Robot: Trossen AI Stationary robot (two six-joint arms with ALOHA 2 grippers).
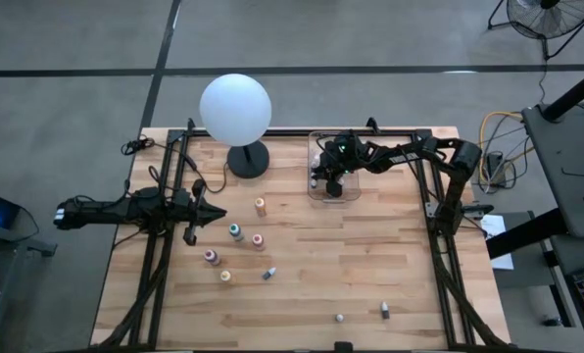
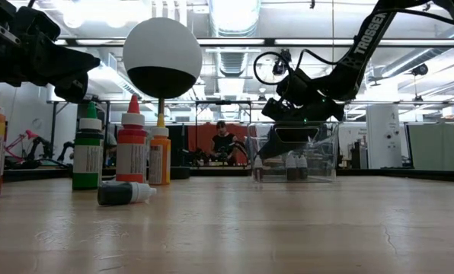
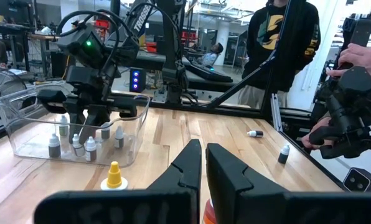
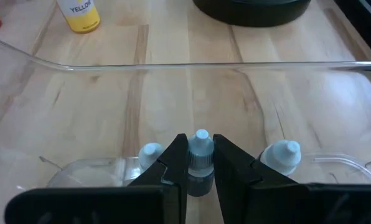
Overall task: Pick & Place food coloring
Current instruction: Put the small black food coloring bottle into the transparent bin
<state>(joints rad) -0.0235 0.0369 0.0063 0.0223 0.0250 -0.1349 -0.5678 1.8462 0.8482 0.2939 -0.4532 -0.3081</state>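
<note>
High view: right gripper (image 1: 329,182) over the clear bin (image 1: 315,192); left gripper (image 1: 217,212) idle at table's left. Left wrist: its fingers (image 3: 187,167) pressed shut, empty. Right wrist: fingers clamped on a small dropper bottle (image 4: 200,155) inside the bin.

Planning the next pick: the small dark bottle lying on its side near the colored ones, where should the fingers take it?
Take the lying bottle across its dark body, coming straight down; the body is wider than its white cap end and lies flat on the table.
</note>
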